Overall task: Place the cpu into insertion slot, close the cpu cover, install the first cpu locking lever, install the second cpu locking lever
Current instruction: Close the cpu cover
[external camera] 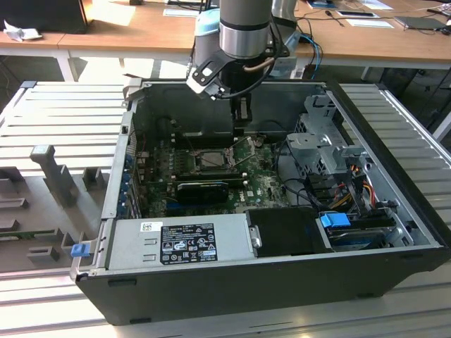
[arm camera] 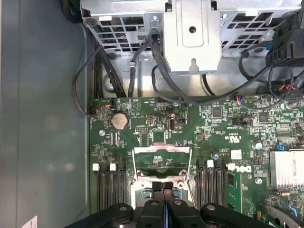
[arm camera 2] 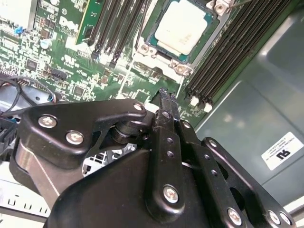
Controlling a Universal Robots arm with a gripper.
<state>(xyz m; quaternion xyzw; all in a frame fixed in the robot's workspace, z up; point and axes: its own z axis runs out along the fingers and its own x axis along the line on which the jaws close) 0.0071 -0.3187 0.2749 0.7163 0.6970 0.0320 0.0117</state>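
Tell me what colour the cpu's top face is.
Pale silver-grey, with no pattern; the cpu shows best in the second wrist view.

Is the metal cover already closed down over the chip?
No, in the exterior view the cover stands tilted up beside the chip, which lies uncovered.

Open black computer case lies on its side on a ribbed metal surface. Grey power supply with a printed label sits along the near wall in the exterior view; a long black card stands on the green motherboard behind it. Metal drive cage at the exterior view's right, black cables running beside it. Coin cell battery, finned heatsink and black memory slots noted on the board. Wooden desk beyond, papers on it
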